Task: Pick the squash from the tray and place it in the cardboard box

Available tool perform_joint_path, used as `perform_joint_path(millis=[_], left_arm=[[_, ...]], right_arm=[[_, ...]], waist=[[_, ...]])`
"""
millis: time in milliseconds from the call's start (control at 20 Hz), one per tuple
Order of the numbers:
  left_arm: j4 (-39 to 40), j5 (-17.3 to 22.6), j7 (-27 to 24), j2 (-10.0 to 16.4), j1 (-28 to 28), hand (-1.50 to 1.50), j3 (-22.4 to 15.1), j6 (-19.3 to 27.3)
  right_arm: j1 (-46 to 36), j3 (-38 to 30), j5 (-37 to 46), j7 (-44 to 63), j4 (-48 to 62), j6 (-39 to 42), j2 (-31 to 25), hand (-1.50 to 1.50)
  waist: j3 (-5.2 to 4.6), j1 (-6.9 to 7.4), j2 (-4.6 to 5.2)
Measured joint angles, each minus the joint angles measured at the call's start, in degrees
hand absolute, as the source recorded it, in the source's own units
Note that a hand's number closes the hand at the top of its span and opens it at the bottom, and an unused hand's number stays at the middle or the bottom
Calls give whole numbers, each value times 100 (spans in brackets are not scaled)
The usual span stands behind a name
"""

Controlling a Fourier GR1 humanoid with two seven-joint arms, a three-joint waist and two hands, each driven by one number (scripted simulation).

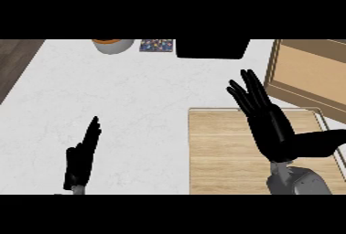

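White worktop (121, 100) seen from above. The right hand (267, 121), fingers straight and spread, thumb out, is over the wooden tray (223, 155) at lower right. The squash is not visible; where it lies cannot be told. The box (307, 73) stands just beyond the tray, upper right. The left hand (82, 157) rests open, edge-on, lower left

Bright, flat, even light over the pale counter (135, 119) and wooden tray (223, 155), with only faint, soft shading

Right hand (270, 130) spreads flat above the wooden tray (216, 155).
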Motion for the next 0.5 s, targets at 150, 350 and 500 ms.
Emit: perform_joint_path(millis=[150,350,500], left_arm=[[-202,-95,-20,111,-161,0,-65,-149],[-525,-250,22,318,-636,0,-260,-474],[-648,-297,22,351,-806,0,-397,-643]], right_arm=[[130,3,256,155,-43,-63,-238,-150],[237,-363,562,75,114,-389,-506,-150],[381,-218,1782,13,437,-413,-1529,-150]], waist=[[-48,-146,71],[-8,-471,25],[-106,-567,62]])
